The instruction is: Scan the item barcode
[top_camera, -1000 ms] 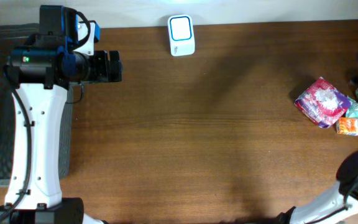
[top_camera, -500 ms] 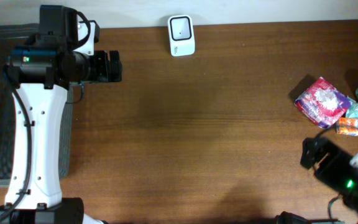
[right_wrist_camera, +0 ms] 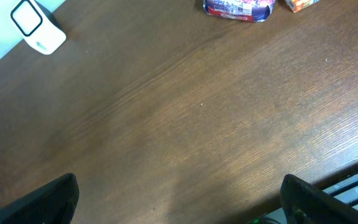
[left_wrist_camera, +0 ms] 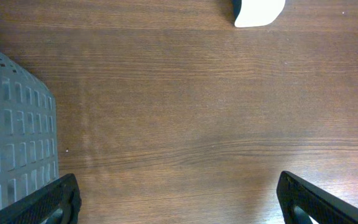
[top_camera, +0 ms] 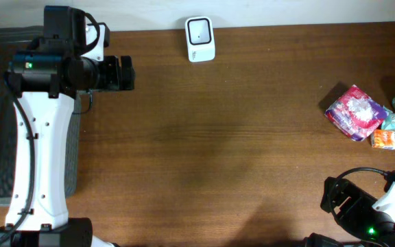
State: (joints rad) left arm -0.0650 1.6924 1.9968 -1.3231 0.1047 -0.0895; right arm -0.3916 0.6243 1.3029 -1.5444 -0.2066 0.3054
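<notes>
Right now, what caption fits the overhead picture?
Left tool and right tool open, empty; white scanner by far edge, packets right.

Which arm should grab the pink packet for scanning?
Right. The right hand, open, sits near the pink packet at the right side of the table; the left hand, also open, is far across it.

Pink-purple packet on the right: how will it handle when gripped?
The pink-purple packet looks like crinkled, glossy film, so it probably deforms when squeezed and may slip. It looks puffy, likely light for its size. Lying flat, it should slide rather than roll.
</notes>
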